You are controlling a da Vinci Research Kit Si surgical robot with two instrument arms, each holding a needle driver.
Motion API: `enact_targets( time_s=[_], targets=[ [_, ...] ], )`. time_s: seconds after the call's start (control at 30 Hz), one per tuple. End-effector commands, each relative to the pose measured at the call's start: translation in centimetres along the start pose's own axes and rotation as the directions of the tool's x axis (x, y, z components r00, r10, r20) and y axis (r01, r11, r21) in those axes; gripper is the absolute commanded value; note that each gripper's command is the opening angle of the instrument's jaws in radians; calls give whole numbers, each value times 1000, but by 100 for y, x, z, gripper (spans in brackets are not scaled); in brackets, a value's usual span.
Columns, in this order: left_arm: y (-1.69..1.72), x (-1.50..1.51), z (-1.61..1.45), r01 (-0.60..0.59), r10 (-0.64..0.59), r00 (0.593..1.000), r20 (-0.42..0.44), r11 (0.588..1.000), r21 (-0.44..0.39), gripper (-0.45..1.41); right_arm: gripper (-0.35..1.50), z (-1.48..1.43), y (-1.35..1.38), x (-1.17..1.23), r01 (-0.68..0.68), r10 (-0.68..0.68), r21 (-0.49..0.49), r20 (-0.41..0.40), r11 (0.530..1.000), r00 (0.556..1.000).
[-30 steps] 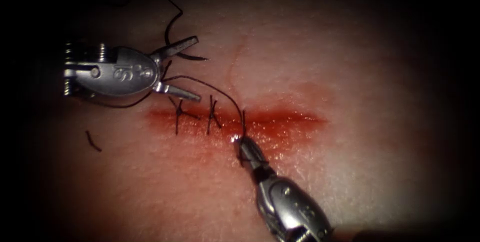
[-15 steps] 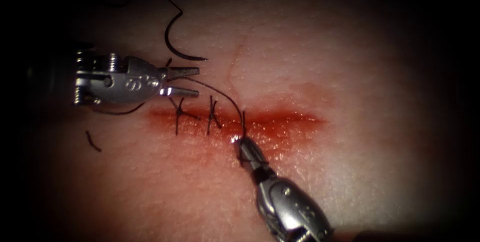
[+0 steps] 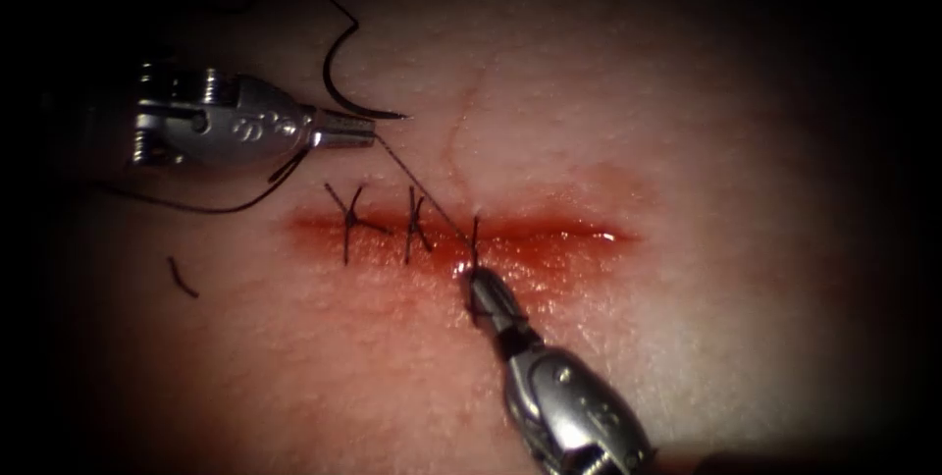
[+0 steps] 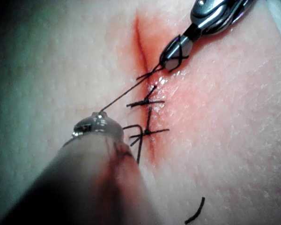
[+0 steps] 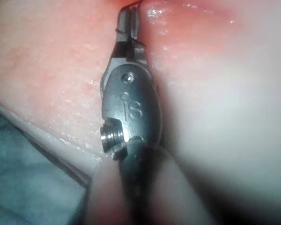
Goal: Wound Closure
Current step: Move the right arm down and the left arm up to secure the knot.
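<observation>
The cut (image 3: 549,237) runs across the tissue (image 3: 687,122), wet with red fluid. My left tool (image 3: 365,130) is above the cut's left end, jaws shut on the thread (image 3: 422,190). The thread runs taut from there down to the third stitch site (image 3: 474,239). My right tool (image 3: 471,279) is just below that site, shut on thread at its tip, with thread wound around its jaws (image 4: 178,52). The curved needle (image 3: 336,92) lies loose on the tissue just above the left tool, held by neither. The shut right tool (image 5: 128,18) touches the wet edge of the cut.
Two tied stitches (image 3: 349,225) (image 3: 417,225) cross the left part of the cut. A cut end of thread (image 3: 181,279) lies at the lower left. Slack thread (image 3: 216,208) loops under the left tool and trails off to the left.
The left tool's jaws went from open to shut on the thread and drew up and to the left. The slack arc of thread is now a straight line. The right tool stayed put.
</observation>
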Motion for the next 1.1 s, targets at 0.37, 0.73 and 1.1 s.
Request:
enact_targets(
  time_s=[0.37,0.73,1.1],
  targets=[
    [-45,10,56,-12,16,996,-87,998,57,-45,-35,-13,-20,-10,-22,22,-3,20,1000,1000],
    [-79,23,87,-86,104,984,-148,989,124,-45,-35,-27,-37,-4,-121,123,-45,48,992,991],
    [-114,20,94,-46,92,970,-224,978,203,-45,-35,-28,-37,-2,-123,125,-45,38,991,991]
  ],
)
